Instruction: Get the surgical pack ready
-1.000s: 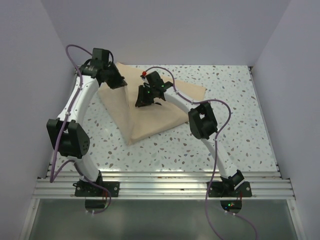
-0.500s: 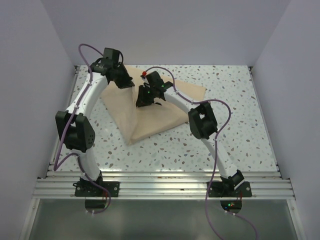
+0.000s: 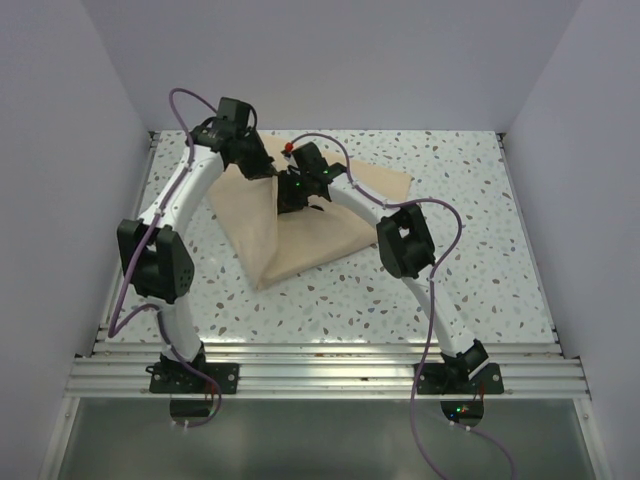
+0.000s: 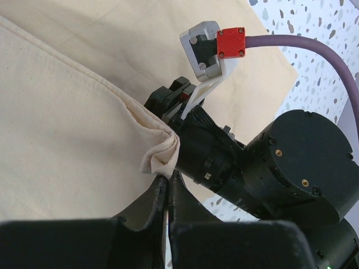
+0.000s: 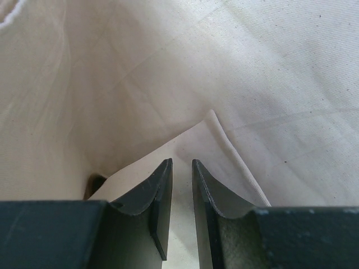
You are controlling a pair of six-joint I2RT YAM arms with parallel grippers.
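**Left jaws clenched on the wrap corner, right jaws a slit apart over the fold**

The left gripper is clamped hard on a bunched corner of the tan wrap sheet, holding it up over the back-middle part of the table. The rest of the sheet lies mid-table, already folded into a rough wedge pointing at the arm bases. I can't see the steel tray anywhere; my guess is it's under the cloth.

The step looks like folding this left corner over the middle. To do it well I'd say: hold the pinch tight, carry the corner low and flat across so the hem lays straight, and only let go once it rests on the bundle. Lifting too high would likely drag the whole sheet.

Moving right, the right gripper points down at a folded edge in the middle, jaws narrowly parted with nothing visibly between them; it reads as pinning the fold.

The snag: the right wrist, with its red connector and purple cable, sits just beside the pinched corner, right where the flap should land. It probably needs to back off first.
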